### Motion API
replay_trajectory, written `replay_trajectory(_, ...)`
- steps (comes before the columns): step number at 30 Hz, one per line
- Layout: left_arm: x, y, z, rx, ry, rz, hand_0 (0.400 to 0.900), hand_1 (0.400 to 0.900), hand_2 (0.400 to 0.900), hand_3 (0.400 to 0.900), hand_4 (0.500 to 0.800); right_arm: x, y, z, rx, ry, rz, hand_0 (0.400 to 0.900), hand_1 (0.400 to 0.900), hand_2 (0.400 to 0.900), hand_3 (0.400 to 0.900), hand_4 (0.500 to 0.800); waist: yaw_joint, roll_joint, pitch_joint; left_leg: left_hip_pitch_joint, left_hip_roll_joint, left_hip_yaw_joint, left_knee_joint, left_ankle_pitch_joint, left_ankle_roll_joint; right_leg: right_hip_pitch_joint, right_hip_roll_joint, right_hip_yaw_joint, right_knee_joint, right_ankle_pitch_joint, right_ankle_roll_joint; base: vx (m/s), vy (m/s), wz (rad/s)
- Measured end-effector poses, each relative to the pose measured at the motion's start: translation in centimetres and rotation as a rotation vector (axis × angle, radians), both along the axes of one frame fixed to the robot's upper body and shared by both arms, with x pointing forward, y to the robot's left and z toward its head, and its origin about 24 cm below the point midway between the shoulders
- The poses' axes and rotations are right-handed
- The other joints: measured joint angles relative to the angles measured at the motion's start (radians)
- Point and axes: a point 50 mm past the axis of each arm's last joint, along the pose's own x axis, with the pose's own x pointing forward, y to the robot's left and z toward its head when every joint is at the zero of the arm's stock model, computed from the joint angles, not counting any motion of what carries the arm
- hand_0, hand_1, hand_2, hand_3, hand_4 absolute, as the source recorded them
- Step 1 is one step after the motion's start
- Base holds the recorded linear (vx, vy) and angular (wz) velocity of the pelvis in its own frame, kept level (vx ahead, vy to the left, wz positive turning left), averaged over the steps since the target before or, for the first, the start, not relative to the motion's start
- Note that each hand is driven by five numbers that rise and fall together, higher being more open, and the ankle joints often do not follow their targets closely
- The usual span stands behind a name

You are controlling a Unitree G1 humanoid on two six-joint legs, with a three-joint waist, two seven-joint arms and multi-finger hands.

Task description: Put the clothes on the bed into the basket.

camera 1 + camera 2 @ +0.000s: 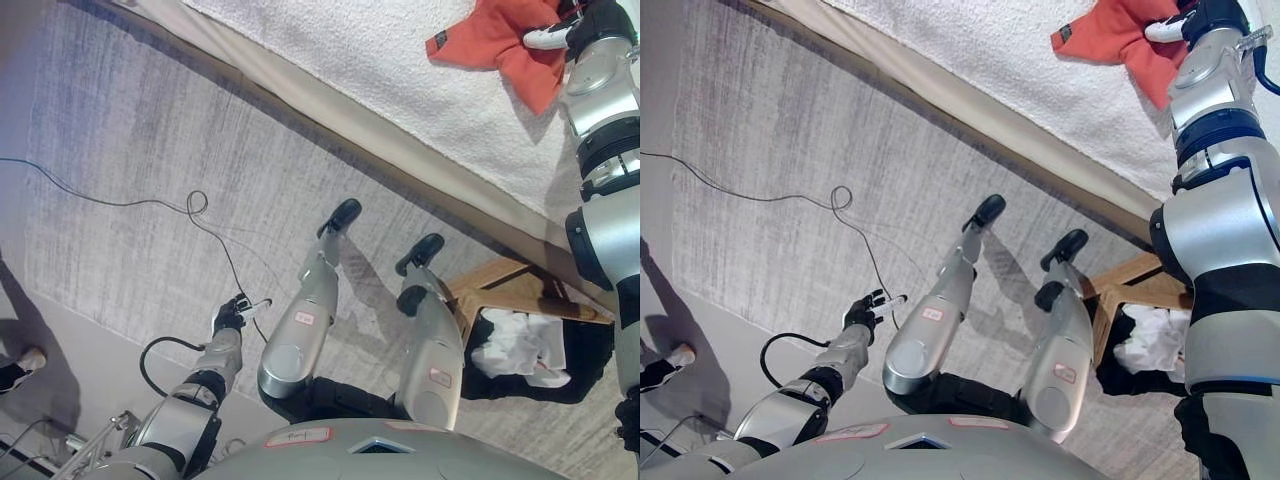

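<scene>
At the upper right of the frame the right hand (585, 30) lay on the orange garment (500, 45), which sat crumpled on the white bed cover (330, 50). Its fingers looked curled into the cloth's right edge, a white tip showing against the orange, though how firmly they held could not be told from either view. The garment still rested wholly on the bed, well apart from the basket.

The basket (520, 325), wood-rimmed with a dark liner, stood on the grey carpet (150, 150) at the lower right of the frame, just beside the bed's edge and under the right arm. White clothes (520, 345) already lay inside it.

The left hand (232, 315) hung at the lower left of the frame over the carpet, fingers loosely spread and holding nothing.

The step in hand appeared to be the grasp of that 1 orange piece. To do it well, the hand probably needed to gather a thick fold rather than a thin hem, since loose cloth slips and trails. A lift high enough to clear the bed's edge would likely keep the garment from dragging, and the release should come only once the cloth hung over the basket's opening, not its wooden rim. No other clothing showed on the visible part of the bed.
</scene>
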Motion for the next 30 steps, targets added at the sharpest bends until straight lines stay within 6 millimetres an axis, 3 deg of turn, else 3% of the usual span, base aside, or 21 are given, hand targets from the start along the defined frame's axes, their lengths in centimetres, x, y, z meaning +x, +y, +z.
replay_trajectory(6, 0.0, 0.0, 0.0, -0.001, 0.001, 0.000, 0.900, 0.900, 0.900, 0.900, 0.800, 0.0, 0.1, -0.6, 0.022, 0.004, 0.008, 0.400, 0.400, 0.400, 0.400, 0.500, -0.002, 0.001, 0.000, 0.086, -0.002, 0.034, -0.014, 0.000, 0.006, 0.076, 0.001, 0.030, -0.029, 0.007, 0.003, -0.02, 0.083, -0.38)
replay_trajectory(12, -0.7, 0.1, -0.4, -0.014, 0.029, 0.037, 0.900, 0.900, 0.900, 0.900, 0.800, 0.1, 0.9, -3.3, 0.056, 0.034, 0.055, 0.400, 0.400, 0.400, 0.400, 0.500, -0.033, -0.007, -0.007, 0.204, 0.004, 0.120, -0.014, -0.028, 0.043, 0.204, 0.027, 0.097, -0.134, 0.029, 0.033, 0.07, 0.047, -0.56)
replay_trajectory(13, -1.1, 0.4, -0.5, -0.011, 0.036, 0.050, 0.900, 0.900, 0.900, 0.900, 0.800, 0.2, 1.5, -4.3, 0.059, 0.065, 0.068, 0.400, 0.400, 0.400, 0.400, 0.500, -0.052, -0.020, -0.016, 0.238, 0.008, 0.162, -0.015, -0.041, 0.055, 0.240, 0.029, 0.109, -0.175, 0.035, 0.043, 0.06, 0.014, -0.25)
replay_trajectory(15, -1.7, 0.7, -0.7, -0.010, 0.048, 0.066, 0.900, 0.900, 0.900, 0.900, 0.800, 0.2, 1.8, -5.2, 0.059, 0.093, 0.066, 0.400, 0.400, 0.400, 0.400, 0.500, -0.077, -0.040, -0.035, 0.265, 0.007, 0.194, -0.026, -0.044, 0.062, 0.265, 0.027, 0.117, -0.205, 0.054, 0.069, 0.05, 0.034, -0.32)
replay_trajectory(17, -2.0, 0.9, -0.8, -0.010, 0.054, 0.081, 0.900, 0.900, 0.900, 0.900, 0.800, 0.1, 1.5, -5.5, 0.072, 0.106, 0.055, 0.400, 0.400, 0.400, 0.400, 0.500, -0.105, -0.059, -0.061, 0.269, 0.005, 0.207, -0.030, -0.048, 0.069, 0.268, 0.027, 0.128, -0.220, 0.065, 0.073, 0.06, 0.056, -0.60)
replay_trajectory(20, -3.0, 1.3, -1.3, -0.005, 0.096, 0.100, 0.900, 0.900, 0.900, 0.900, 0.800, -0.3, 0.9, -6.9, 0.106, 0.129, 0.044, 0.400, 0.400, 0.400, 0.400, 0.500, -0.146, -0.109, -0.111, 0.317, 0.003, 0.265, -0.037, -0.066, 0.087, 0.291, 0.032, 0.186, -0.245, 0.110, 0.047, 0.06, 0.024, -0.52)
replay_trajectory(23, -4.4, 1.6, -1.8, -0.005, 0.144, 0.125, 0.900, 0.900, 0.900, 0.900, 0.800, -1.2, 0.0, -9.3, 0.132, 0.176, 0.022, 0.400, 0.400, 0.400, 0.400, 0.500, -0.186, -0.131, -0.165, 0.368, 0.010, 0.311, -0.039, -0.094, 0.100, 0.328, 0.043, 0.222, -0.266, 0.118, 0.049, 0.05, 0.019, -0.40)
replay_trajectory(30, -7.2, 2.2, -2.7, -0.017, 0.235, 0.189, 0.900, 0.900, 0.900, 0.900, 0.800, -3.6, -3.0, -13.0, 0.154, 0.266, -0.048, 0.400, 0.400, 0.400, 0.400, 0.500, -0.284, -0.128, -0.261, 0.462, 0.026, 0.413, -0.068, -0.129, 0.117, 0.360, 0.067, 0.316, -0.274, 0.123, 0.049, 0.06, 0.018, -0.55)
